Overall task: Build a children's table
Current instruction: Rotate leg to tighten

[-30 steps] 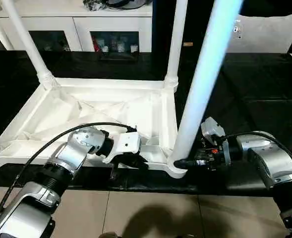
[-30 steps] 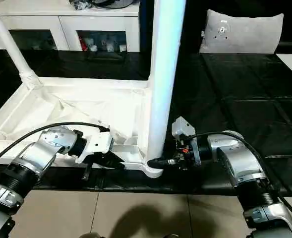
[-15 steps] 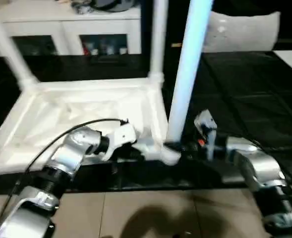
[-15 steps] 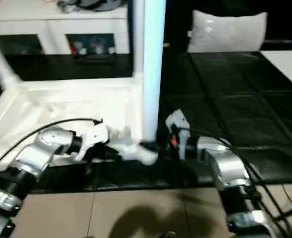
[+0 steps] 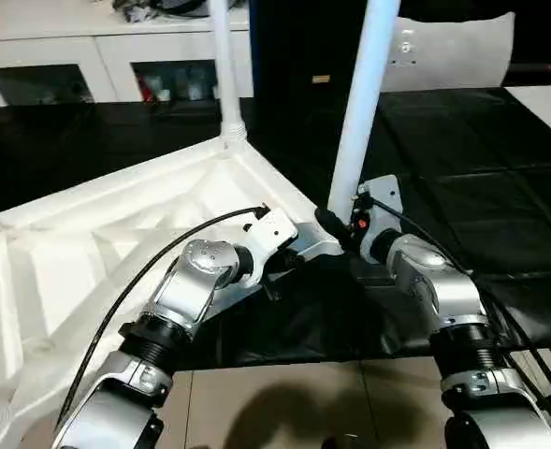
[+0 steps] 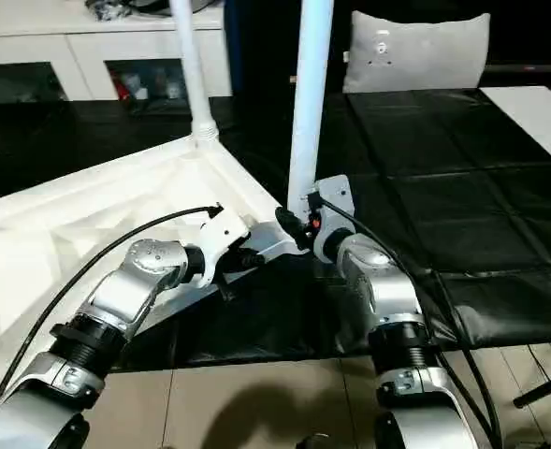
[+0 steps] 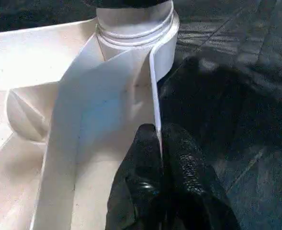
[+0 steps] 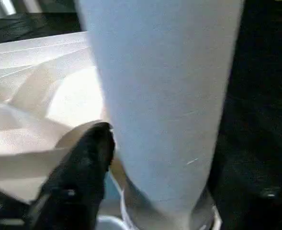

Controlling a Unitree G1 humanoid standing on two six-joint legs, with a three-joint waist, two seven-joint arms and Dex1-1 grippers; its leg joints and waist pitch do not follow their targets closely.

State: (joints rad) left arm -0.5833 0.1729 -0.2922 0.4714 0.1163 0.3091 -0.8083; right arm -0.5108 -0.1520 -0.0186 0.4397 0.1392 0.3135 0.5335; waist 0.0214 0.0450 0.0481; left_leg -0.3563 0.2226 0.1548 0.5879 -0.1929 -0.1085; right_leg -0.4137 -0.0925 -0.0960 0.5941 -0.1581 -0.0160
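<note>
Cabinet (image 5: 116, 56) and grey cushion (image 5: 453, 51) stand behind upturned table (image 5: 116, 234).

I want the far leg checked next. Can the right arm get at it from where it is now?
Probably not directly. The right gripper sits at the base of the near leg, which stands between it and the far leg across the upturned tabletop. It would need to swing around that near leg first.
</note>
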